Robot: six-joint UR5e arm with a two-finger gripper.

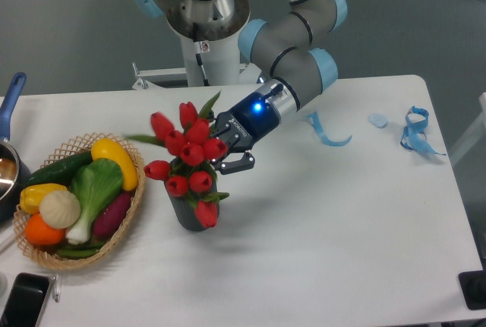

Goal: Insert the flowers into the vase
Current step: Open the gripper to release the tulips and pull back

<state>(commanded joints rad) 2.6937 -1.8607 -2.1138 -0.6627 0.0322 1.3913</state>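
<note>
The gripper (pixel 225 152) gripped the flowers (pixel 187 154) by their stems above the vase (pixel 190 210), which stood toward the surface's (pixel 342 221) left edge beside a wicker basket (pixel 129 213).

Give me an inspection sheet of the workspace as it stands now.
Surface: white table, no spills seen.
Job's things: flowers over the vase, stems hidden; vase upright.
Clutter: wicker basket of toy vegetables on the left; blue ribbons; phone; pot at the left edge.
Gripper: gripper among the blooms; grip cannot be told.
Cables: a dark cable by the robot base.
Surroundings: robot base behind the table, grey floor.
</note>
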